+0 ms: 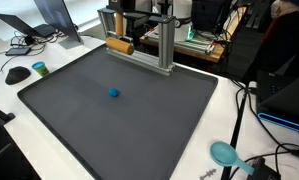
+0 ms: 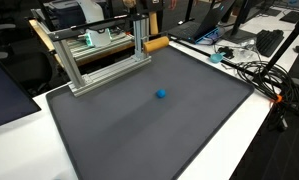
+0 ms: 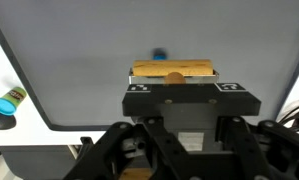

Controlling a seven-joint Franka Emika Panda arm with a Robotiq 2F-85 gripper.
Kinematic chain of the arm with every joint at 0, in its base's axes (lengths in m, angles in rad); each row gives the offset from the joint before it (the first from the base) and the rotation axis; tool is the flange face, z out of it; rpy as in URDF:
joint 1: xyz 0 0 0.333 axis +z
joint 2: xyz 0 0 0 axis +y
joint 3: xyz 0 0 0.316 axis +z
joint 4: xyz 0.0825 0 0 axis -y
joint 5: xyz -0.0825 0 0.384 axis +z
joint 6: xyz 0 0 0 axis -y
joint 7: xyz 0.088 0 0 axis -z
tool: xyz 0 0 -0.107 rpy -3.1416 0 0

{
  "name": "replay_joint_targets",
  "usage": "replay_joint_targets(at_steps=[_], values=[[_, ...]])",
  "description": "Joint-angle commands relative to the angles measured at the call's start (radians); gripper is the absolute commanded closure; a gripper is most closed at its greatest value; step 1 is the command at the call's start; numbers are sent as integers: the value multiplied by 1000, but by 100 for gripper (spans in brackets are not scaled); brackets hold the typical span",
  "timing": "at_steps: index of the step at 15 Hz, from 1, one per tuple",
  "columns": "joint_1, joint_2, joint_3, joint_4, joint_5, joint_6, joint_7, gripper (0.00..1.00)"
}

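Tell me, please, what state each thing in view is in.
gripper: shut on the roller.
roller: held level between the fingers.
ball: lying free on the mat, untouched.
mat: spread flat.
frame: standing upright at the mat's edge.

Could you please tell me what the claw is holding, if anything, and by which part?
The claw seems shut on a wooden roller, gripped by its upright handle; the exact contact is hidden.
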Motion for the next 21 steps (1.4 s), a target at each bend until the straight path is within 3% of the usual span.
replay_joint_targets(at_steps=[1,7,8,14,15,21], values=[[-2,180,23,144,-77,31,65,78],[31,381,-6,220,-74,91,59,78],[33,327,-11,178,-68,79,47,53],[41,390,-17,208,-65,91,45,53],[38,405,-20,211,-64,113,53,78],[39,464,-57,209,-75,160,78,78]])
